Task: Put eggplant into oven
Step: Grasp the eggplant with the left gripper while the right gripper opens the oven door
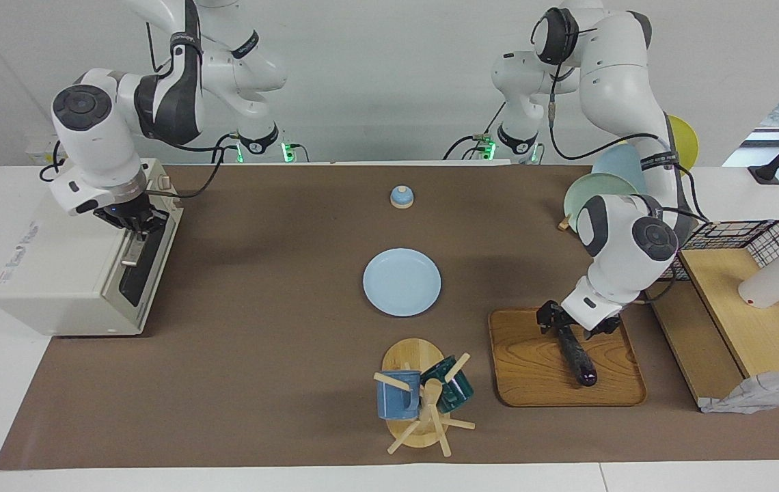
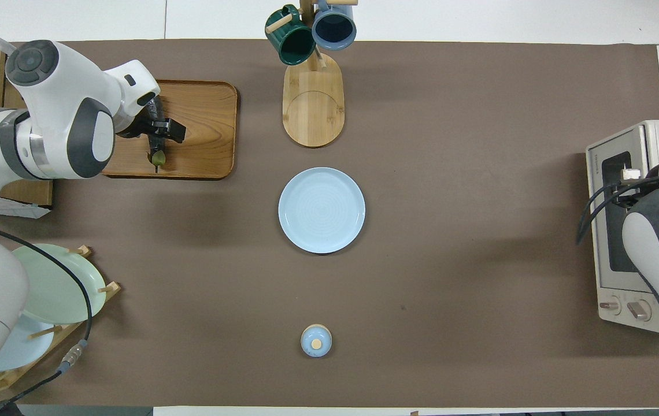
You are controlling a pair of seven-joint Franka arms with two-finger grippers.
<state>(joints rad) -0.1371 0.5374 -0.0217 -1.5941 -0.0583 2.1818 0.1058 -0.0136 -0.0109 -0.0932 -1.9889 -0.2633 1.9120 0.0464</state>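
Brown mat [image 1: 260,355] over white table, white wall at robots' end. Right gripper [image 1: 131,222] at oven [image 1: 75,273] door top; finger state unclear. Overhead alone shows oven knobs [image 2: 624,308]. Left gripper [image 1: 570,326] low over wooden tray [image 1: 533,383], fingers straddling eggplant [image 1: 579,359] near stem end; eggplant flat on tray.

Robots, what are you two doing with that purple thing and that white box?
The left gripper is down at the eggplant, which lies on the wooden tray at the left arm's end of the table. The right gripper is at the top of the oven door, at the right arm's end. The door looks closed, so the eggplant isn't in yet.
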